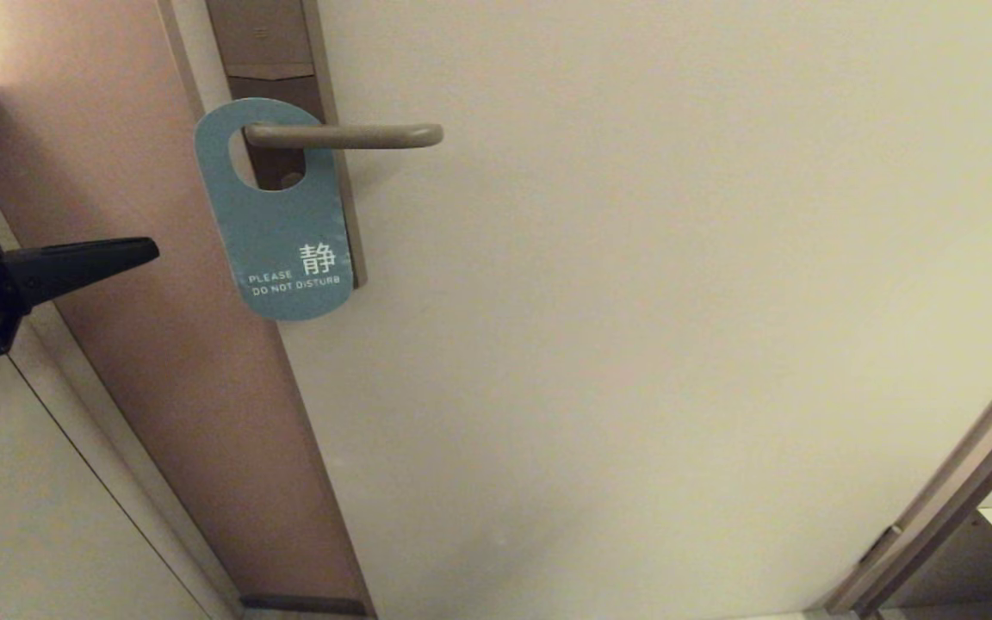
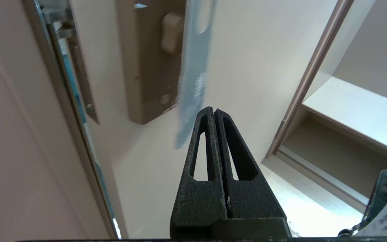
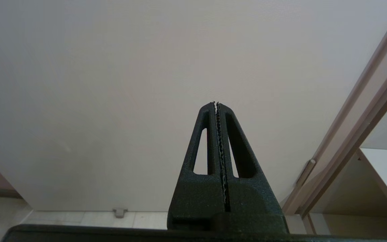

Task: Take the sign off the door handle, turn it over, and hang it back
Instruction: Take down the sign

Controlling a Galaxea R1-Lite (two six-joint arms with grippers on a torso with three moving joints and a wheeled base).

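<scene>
Head view: sign [image 1: 276, 232] on door handle [image 1: 350, 135]

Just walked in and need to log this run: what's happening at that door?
A two-armed robot is starting on the sign, which hangs by its oval hole on the door handle, teal "PLEASE DO NOT DISTURB" face outward. The left gripper is raised beside the door edge, to the left of the sign, shut and holding nothing, clear of the card. The right gripper is shut too, idle and facing the plain door. Nothing has been taken off yet.
</scene>
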